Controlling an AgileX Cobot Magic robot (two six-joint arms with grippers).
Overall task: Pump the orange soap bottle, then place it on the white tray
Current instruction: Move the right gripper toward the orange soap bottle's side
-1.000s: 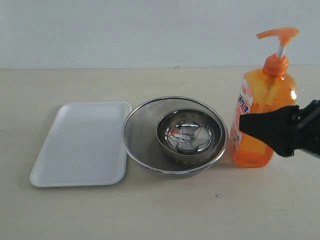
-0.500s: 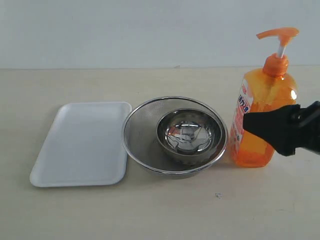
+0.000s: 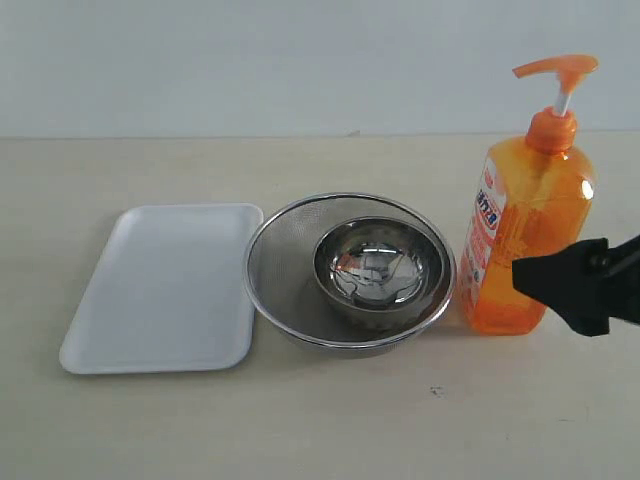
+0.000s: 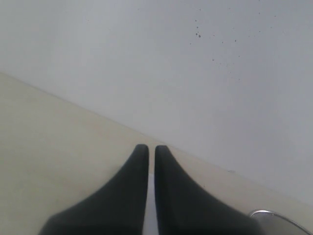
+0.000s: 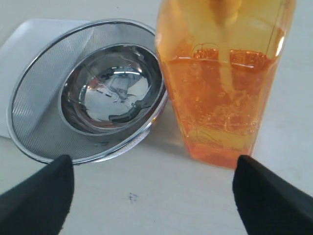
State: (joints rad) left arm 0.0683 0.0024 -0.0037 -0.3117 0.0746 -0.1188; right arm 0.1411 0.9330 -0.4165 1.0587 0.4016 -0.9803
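Note:
The orange soap bottle (image 3: pixel 525 235) stands upright on the table at the right, its pump head (image 3: pixel 558 68) raised on a white stem. In the right wrist view the orange soap bottle (image 5: pixel 220 98) stands just beyond my fingertips and nothing touches it. My right gripper (image 3: pixel 530 280) is open in front of the bottle's lower right side, and in its own view the right gripper (image 5: pixel 152 164) holds nothing between its widely spread fingers. The white tray (image 3: pixel 165 285) lies flat and bare at the left. My left gripper (image 4: pixel 151 148) is shut and empty, and does not show in the exterior view.
A round steel mesh strainer (image 3: pixel 275 275) with a shiny steel bowl (image 3: pixel 378 265) inside it sits between the tray and the bottle, almost touching both. The strainer (image 5: pixel 39 122) and a corner of the tray (image 5: pixel 29 34) also show in the right wrist view.
My right gripper has drawn back from the bottle toward the right, and its fingers now overlap less of the bottle's front. The bottle, strainer and tray have stayed put.

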